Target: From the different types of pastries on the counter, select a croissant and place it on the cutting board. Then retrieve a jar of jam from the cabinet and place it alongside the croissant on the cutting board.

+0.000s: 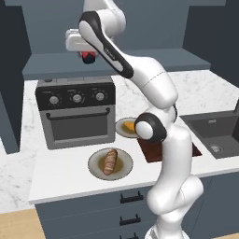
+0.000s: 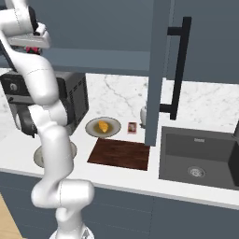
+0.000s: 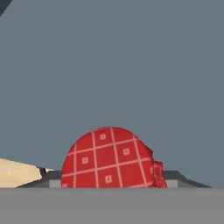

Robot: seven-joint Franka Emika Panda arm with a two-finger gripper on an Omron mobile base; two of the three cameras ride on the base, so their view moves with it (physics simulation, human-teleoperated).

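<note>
You see the gripper (image 1: 87, 57) clamped on the jar of jam (image 3: 109, 158) at the cabinet (image 1: 116, 63) ledge; its red checked lid carries no readable writing.

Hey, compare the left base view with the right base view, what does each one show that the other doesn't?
Left base view alone: the brown striped pastry on its plate. Right base view alone: the small red packet and the open cabinet door's black handle. Both: the red jar of jam at the pincer, the croissant on its plate, the cutting board, the sink.
</note>
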